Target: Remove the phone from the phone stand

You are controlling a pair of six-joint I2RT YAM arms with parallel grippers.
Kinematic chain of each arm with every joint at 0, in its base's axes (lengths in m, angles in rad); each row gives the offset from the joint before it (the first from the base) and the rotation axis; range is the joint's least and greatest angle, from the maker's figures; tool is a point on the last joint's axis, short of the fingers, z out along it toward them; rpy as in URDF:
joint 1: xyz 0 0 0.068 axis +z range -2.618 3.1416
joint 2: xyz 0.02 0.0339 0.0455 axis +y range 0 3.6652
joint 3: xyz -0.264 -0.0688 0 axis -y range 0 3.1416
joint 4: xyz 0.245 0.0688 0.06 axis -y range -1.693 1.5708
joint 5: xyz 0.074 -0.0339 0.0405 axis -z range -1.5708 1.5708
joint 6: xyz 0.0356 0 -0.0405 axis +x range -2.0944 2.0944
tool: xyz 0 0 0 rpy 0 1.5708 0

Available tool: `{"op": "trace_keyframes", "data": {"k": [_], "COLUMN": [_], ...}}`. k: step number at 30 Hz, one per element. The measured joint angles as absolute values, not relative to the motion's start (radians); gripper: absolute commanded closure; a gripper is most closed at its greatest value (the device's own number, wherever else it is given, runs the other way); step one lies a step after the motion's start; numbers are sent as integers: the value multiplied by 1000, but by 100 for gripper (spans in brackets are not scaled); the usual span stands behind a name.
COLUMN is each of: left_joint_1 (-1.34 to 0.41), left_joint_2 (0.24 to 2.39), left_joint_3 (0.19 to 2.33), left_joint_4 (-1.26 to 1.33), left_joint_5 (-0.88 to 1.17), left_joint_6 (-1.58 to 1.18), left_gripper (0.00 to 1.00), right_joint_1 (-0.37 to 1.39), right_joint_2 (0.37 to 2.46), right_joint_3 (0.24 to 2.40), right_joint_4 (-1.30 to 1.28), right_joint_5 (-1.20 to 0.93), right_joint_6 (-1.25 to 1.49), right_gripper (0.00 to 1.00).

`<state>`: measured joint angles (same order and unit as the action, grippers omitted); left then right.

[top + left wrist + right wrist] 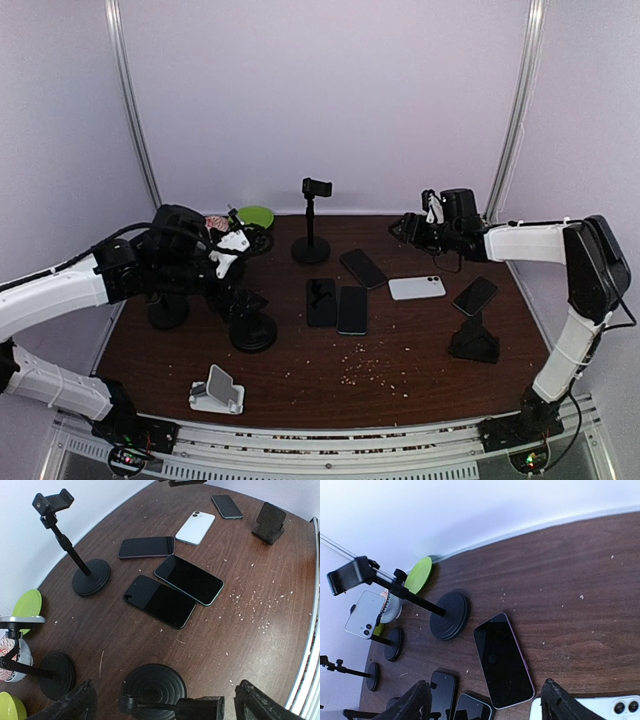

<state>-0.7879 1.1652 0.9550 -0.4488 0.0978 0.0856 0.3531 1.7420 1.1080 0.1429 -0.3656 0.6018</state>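
A white phone [364,615] sits clamped in a black pole stand at the left; it shows edge-on as a grey slab [20,621]. Another dark phone [475,296] lies flat beside an empty black wedge stand [474,342] at the right. My left gripper [167,700] is open, its fingers [75,705] wide apart on either side of an empty black clamp head [205,709] over a round stand base [155,685], touching neither. My right gripper [487,702] is open above a purple-edged phone [502,667] lying flat.
Two dark phones [321,302] [352,310] and a white phone [417,288] lie flat mid-table. A tall empty clamp stand [311,245] stands at the back. A green dish [254,215] is back left, and an empty white stand [217,392] is near the front edge.
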Motion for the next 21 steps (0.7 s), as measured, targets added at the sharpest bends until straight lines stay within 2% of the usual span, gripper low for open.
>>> {"op": "trace_keyframes", "data": {"k": [5, 14, 21], "left_joint_1": [-778, -710, -647], "left_joint_2": [1136, 1024, 973], "left_joint_3": [956, 970, 975], "left_joint_4": [-439, -438, -413], "left_joint_5": [87, 23, -78], "left_joint_6": [70, 62, 74], "left_gripper": [2, 3, 3], "right_joint_1": [348, 310, 201], "right_joint_2": [1600, 1387, 1220], "right_joint_3": [1104, 1047, 920], "right_joint_4": [59, -59, -86], "right_joint_5": [-297, -169, -58], "right_joint_6": [514, 363, 267], "right_gripper": [15, 17, 0]}}
